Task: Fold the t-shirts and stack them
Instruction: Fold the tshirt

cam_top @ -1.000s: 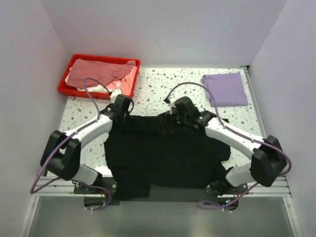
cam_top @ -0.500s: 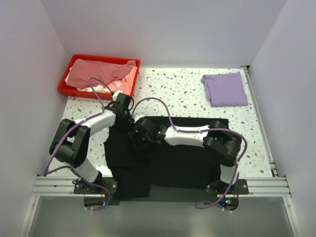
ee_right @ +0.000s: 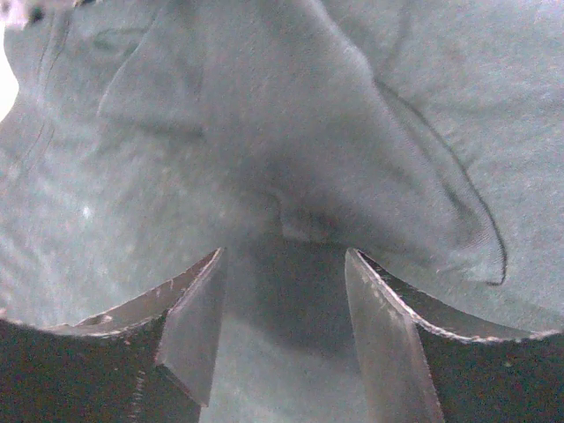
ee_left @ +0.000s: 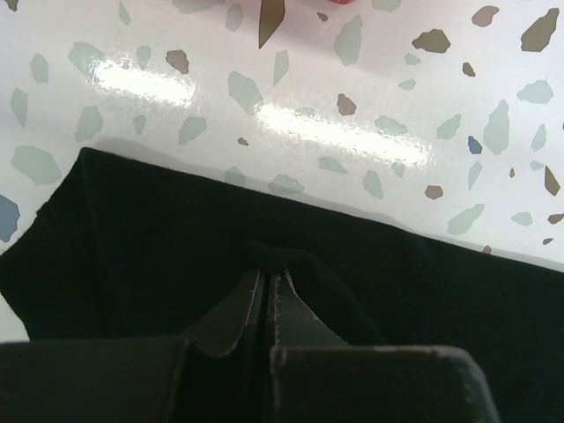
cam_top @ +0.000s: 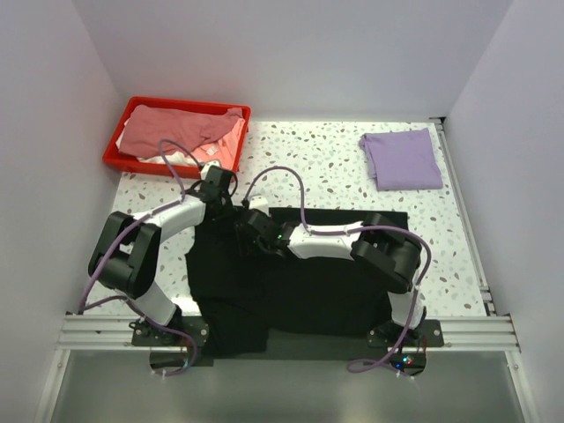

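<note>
Fingers (ee_left: 231,308) of the left gripper (ee_left: 267,275) are pressed together on a small raised pinch of the black t-shirt (cam_top: 308,295), close to its far left edge, where the dark cloth meets the speckled table (cam_top: 317,163). Just beside it, the right gripper (ee_right: 282,256) reaches across from the right and hangs low over the same shirt with its fingers (ee_right: 194,317) spread apart; a soft ridge of cloth lies between their tips, and they are not clamped on it. The black t-shirt lies spread over the near middle of the table, wrinkled along its left side. A light purple t-shirt (cam_top: 404,159) sits folded at the far right, well apart. At the far left, a red bin (cam_top: 119,145) holds a crumpled dusty pink t-shirt (cam_top: 172,132) over a white t-shirt (cam_top: 210,152).
</note>
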Motion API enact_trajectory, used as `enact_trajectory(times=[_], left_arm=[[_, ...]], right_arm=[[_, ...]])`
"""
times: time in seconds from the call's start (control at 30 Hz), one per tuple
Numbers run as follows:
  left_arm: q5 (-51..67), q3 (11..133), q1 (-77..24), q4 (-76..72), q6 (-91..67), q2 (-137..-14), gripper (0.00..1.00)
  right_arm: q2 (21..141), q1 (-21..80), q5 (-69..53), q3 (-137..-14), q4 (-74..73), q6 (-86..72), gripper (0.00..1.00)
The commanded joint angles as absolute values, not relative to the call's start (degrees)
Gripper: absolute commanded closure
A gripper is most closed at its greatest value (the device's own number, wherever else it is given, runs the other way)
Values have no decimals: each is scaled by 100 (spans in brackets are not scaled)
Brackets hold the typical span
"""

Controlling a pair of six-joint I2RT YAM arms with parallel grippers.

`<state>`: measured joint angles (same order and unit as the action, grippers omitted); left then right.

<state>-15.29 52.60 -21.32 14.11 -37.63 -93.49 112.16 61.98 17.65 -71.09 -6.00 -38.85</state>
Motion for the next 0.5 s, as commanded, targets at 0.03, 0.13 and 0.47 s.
enact_trajectory(times=[0.03, 0.13, 0.47], left_arm=[[-1450, 5177, -2083, 1125, -3621, -9238, 100], [-1433, 5115, -2083, 1073, -3630, -9176, 100], [-1424, 4878, -2083, 1081, -3700, -9026, 100]], right_arm=[[11355, 6196, 2338, -7453, -544, -4245, 43], [11382, 6196, 2487, -7410, -475, -4447, 49], [11637, 6205, 2584, -7664, -659, -4851, 67]])
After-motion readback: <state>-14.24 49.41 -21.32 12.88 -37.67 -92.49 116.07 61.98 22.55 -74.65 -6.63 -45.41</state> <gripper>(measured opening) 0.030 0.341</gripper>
